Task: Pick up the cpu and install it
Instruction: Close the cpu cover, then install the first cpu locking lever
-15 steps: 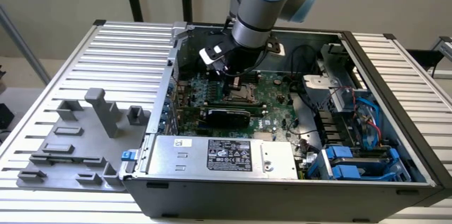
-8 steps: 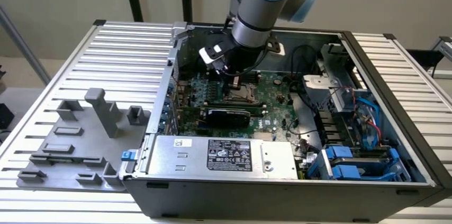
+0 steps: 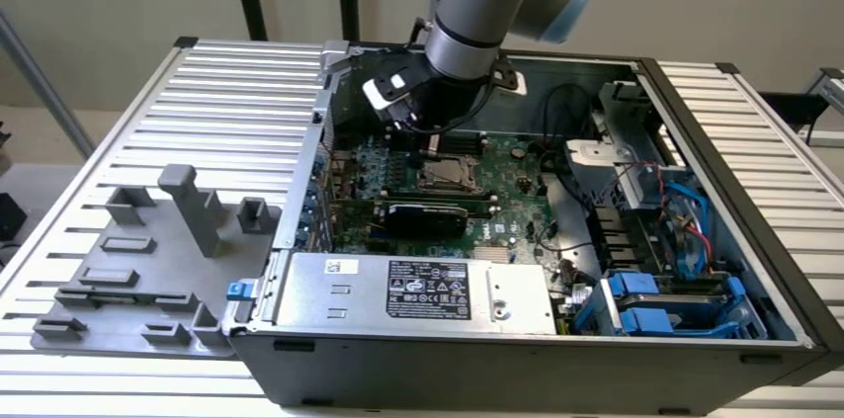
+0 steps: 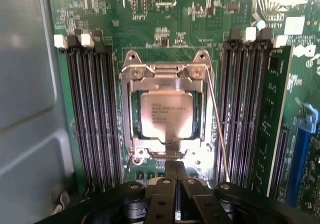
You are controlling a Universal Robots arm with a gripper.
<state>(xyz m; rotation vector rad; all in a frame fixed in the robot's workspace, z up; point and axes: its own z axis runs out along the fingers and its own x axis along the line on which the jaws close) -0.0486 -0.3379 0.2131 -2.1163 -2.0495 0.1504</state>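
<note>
"CPU [image 4: 166, 115], where is it sitting?"
"Just ahead of the gripper [image 4: 175, 173] tips, flat in the socket [image 4: 127, 109]. The frame around it likely keeps it aligned."
"And the jaws?"
"Closed on nothing. The chip looks seated, so there's nothing to hold."

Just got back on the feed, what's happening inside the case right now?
The arm reaches down into the open computer case, with its gripper low over the motherboard. The cpu lies flat inside the socket's metal frame, between the banks of memory slots. The gripper is shut with nothing between its fingers and sits at the frame's edge beside the cpu. Whether it touches the frame I cannot tell.
</note>
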